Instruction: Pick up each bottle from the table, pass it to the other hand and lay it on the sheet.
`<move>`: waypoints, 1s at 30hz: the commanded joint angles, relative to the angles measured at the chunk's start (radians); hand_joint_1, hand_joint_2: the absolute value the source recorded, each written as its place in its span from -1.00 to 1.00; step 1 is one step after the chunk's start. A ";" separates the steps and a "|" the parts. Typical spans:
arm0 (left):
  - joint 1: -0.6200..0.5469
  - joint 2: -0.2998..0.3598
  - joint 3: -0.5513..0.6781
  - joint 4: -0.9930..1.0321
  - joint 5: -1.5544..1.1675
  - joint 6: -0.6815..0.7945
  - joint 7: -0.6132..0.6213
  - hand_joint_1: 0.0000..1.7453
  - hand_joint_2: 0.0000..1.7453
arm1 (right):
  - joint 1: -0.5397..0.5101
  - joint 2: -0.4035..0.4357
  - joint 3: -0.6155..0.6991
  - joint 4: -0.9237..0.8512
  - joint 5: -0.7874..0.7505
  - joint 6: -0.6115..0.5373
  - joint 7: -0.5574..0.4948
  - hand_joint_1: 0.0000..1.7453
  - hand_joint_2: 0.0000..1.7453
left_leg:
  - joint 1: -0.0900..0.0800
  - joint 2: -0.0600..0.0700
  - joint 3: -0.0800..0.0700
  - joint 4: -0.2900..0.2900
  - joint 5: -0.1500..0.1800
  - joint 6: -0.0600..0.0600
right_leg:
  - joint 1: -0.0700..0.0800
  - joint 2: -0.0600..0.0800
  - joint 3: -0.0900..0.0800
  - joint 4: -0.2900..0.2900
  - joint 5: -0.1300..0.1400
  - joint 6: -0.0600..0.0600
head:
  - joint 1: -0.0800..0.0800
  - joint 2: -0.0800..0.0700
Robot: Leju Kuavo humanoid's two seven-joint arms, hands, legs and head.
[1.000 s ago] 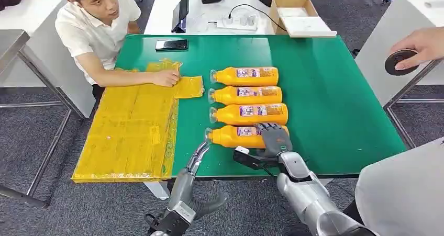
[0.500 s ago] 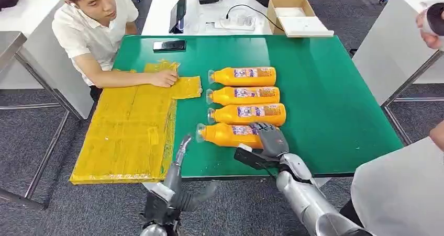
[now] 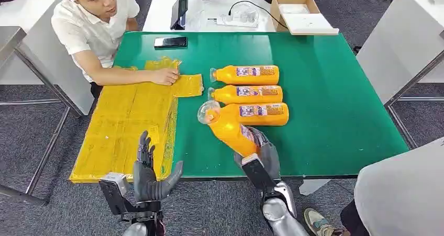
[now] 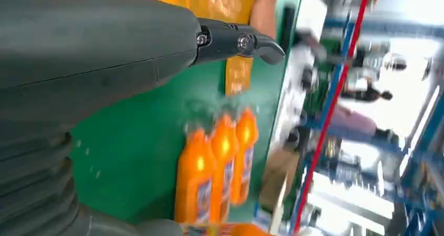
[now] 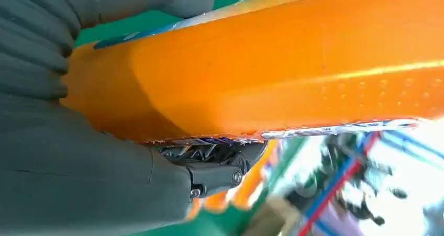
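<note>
Your green desk [image 3: 335, 100] sits on grey carpet, white desks behind. Yellow sheet [image 3: 131, 128] covers its left edge. Right hand [image 3: 262, 155] fingers grasp the lifted bottle [image 3: 230, 128]; left hand [image 3: 149, 176] fingers released, spread.

Robotics lab or workshop floor — not a home. Green work mat [image 3: 324, 89] on a metal-legged table, grey carpet tiles [image 3: 31, 131] underneath, white benches around it. Back bench [image 3: 162, 11] carries a power strip [image 3: 238, 19] with cable, an open cardboard box [image 3: 298, 11], a propped tablet [image 3: 180, 8]. Blue and red steel framing [image 4: 335, 105] and bright overhead light in the left wrist view — industrial hall look. A person in a white shirt [image 3: 86, 29] sits at the table edge.
</note>
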 commanded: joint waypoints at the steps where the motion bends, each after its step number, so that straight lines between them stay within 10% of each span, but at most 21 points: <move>1: 0.002 0.094 -0.140 -0.044 0.005 -0.137 0.047 -1.00 1.00 | 0.023 0.004 0.070 -0.073 -0.003 0.011 -0.041 1.00 1.00 | 0.000 0.002 0.002 -0.001 -0.001 -0.001 | 0.000 0.000 0.001 -0.001 -0.001 -0.001 | 0.000 0.000; 7: -0.032 0.076 -0.117 0.062 0.201 -0.301 0.210 -1.00 1.00 | -0.036 0.023 0.222 -0.007 0.078 0.007 -0.060 1.00 1.00 | -0.001 0.003 -0.001 -0.001 -0.001 -0.001 | 0.000 0.002 -0.002 -0.001 0.000 -0.002 | 0.000 0.000; 30: -0.080 0.008 -0.044 0.029 0.142 -0.017 0.005 -1.00 1.00 | -0.082 0.073 0.487 0.209 0.085 0.059 -0.037 1.00 1.00 | 0.001 0.000 -0.002 -0.001 -0.001 -0.002 | 0.001 -0.001 -0.003 -0.001 -0.001 -0.002 | 0.000 0.000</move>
